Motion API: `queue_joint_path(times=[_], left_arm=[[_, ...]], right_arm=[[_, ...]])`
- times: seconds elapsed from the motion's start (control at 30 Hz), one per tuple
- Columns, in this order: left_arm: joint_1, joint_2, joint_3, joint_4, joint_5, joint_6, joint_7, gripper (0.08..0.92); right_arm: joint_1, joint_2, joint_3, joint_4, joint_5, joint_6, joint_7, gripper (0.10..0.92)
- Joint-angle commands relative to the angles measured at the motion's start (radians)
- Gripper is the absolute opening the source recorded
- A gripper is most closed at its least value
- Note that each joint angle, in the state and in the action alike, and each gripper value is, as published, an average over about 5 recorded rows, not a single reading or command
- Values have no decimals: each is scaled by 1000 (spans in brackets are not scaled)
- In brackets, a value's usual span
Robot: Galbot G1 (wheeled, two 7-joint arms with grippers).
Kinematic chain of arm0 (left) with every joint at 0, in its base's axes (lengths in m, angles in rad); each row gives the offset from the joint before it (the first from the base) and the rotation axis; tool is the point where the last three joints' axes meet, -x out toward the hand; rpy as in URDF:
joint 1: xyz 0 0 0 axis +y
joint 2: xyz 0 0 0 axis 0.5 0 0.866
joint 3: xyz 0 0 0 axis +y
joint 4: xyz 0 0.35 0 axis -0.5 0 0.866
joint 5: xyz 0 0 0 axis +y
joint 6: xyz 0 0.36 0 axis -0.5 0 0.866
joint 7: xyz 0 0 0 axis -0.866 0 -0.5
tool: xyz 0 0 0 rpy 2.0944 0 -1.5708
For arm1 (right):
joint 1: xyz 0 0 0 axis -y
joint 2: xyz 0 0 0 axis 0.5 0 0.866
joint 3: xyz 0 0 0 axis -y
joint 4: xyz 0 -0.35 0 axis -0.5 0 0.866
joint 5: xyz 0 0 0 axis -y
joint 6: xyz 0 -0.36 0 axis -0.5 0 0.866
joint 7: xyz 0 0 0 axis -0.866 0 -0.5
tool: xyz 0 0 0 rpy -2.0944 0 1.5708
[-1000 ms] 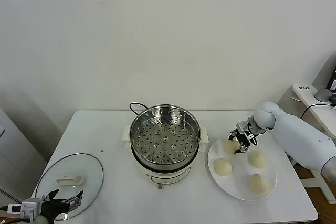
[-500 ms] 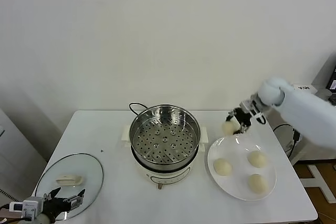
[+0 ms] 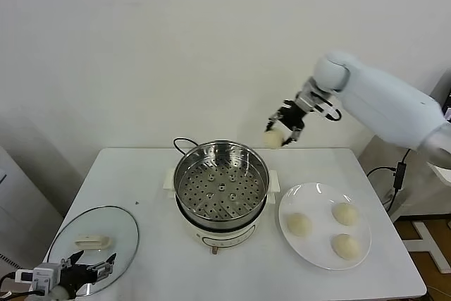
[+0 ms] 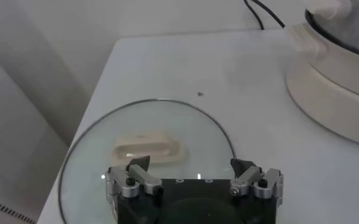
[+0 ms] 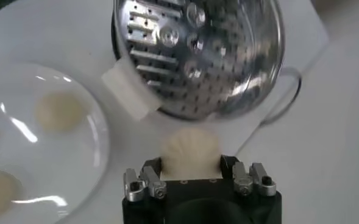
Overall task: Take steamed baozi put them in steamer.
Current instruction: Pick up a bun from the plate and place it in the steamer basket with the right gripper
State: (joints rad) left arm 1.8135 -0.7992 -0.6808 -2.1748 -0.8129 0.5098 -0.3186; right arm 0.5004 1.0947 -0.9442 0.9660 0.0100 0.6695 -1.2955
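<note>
above steamer [image 3: 221, 187] rim, right tool [image 3: 282, 125] clamps baozi [image 3: 273, 139]; left tool [image 4: 194, 175] spread wide over lid [image 4: 94, 158].

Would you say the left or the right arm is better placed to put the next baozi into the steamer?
Right: the right gripper holds a baozi raised beside the steamer. The left gripper is open by the glass lid.

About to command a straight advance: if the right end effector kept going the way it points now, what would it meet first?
Probably the round shiny stainless-steel steamer. The right end effector, shut on a cream-white steamed baozi, aims down at the steamer's near rim and white handle tab; depth is unclear, so it may meet the rim, not the perforated tray.
</note>
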Motion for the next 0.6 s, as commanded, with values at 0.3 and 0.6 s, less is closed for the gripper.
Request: queue_joint_path(times=[0.3,0.6], left_arm=[[-1,-1,9,-1,3,2,-4,823],[2,-3,9,-3,5,2,-6,823]], right_arm=[[-121,244,98,-6,-316,203,-27,602],[-201,242,130,46,-394,203,-5,600]])
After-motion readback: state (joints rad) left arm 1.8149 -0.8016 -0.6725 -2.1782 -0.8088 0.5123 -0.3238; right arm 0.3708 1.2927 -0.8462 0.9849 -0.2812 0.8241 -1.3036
